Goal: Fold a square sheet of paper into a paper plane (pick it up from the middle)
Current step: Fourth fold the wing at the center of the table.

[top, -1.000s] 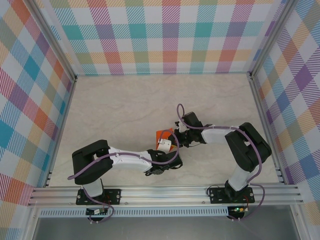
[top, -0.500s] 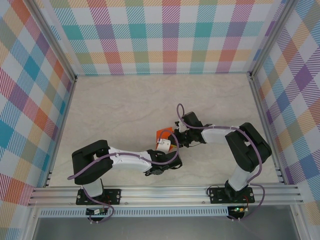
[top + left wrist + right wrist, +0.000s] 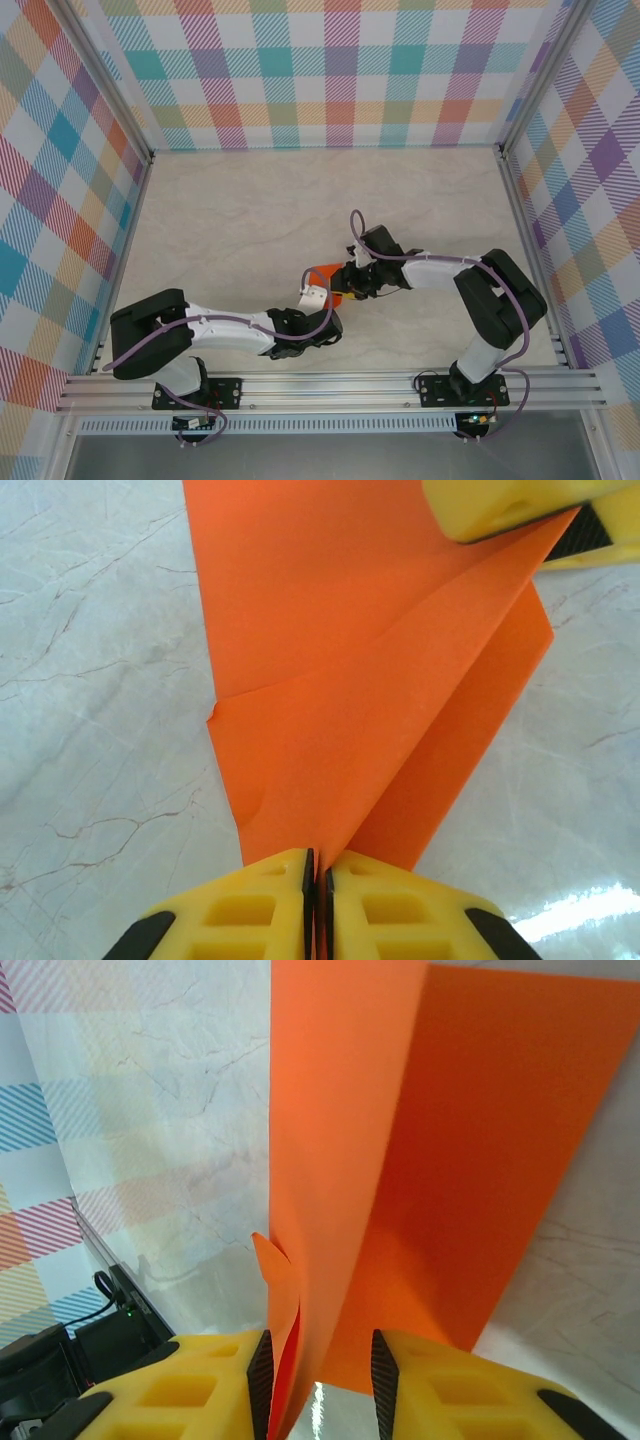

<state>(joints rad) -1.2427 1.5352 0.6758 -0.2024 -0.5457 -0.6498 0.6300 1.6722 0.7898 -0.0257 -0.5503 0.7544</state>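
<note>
Left arm has pulled back toward the near left, its left claw pressed tight on the folded orange paper above mid-surface. Right claw now spread, paper standing between its fingers.

Bright orange sheet of paper, yellow fingers, pale grey-veined marble table, pastel plaid walls.

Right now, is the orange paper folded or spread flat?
Folded: the orange paper shows a diagonal crease and overlapping layers; the left pincer is shut on its end.
</note>
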